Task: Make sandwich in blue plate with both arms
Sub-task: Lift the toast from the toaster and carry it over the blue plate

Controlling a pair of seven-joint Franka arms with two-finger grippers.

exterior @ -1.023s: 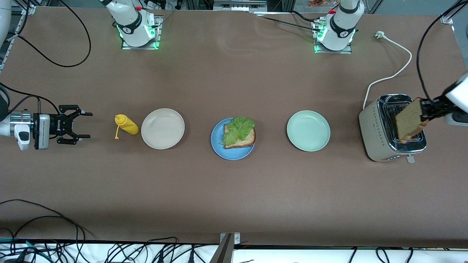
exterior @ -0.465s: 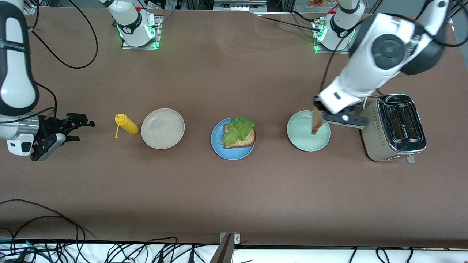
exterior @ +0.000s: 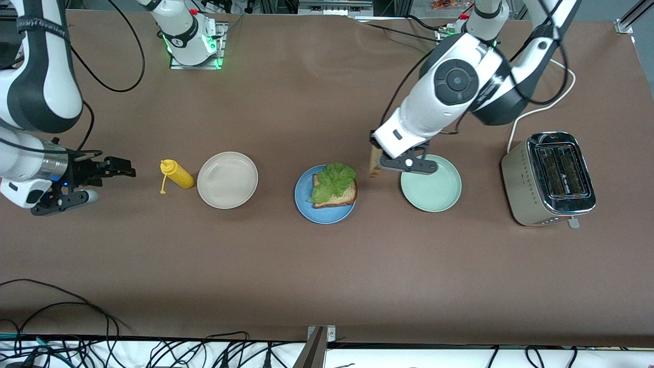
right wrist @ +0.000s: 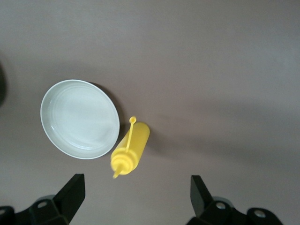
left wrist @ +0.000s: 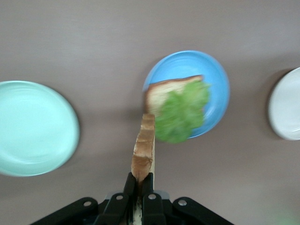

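- I take the blue plate (exterior: 306, 207) as my landmark; it sits mid-tabletop (exterior: 327, 266) and carries a bread slice (exterior: 341, 194) with a lettuce leaf (exterior: 333, 181) on top, so the sandwich has no top slice.
- My left end effector (exterior: 376, 164) hangs over the bare tabletop just beside the blue plate, toward the left arm's end, between it and the pale green plate (exterior: 431, 191).
- Its fingers (left wrist: 130, 186) are pressed together on a second bread slice (exterior: 375, 162), held on edge and hanging clear of the plate.
- In the left wrist view that held slice (left wrist: 144, 151) points toward the blue plate (left wrist: 216, 82) and its lettuce (left wrist: 180, 111).
- My right end effector (exterior: 113, 173) waits well away from the blue plate, at the right arm's end of the tabletop, with its fingers (right wrist: 71, 192) spread and nothing between them.
- A yellow squeeze bottle (exterior: 177, 175) lies on its side just beside a white plate (exterior: 227, 197), both between the right end effector and the blue plate.
- A toaster (exterior: 549, 178) stands past the green plate, toward the left arm's end.
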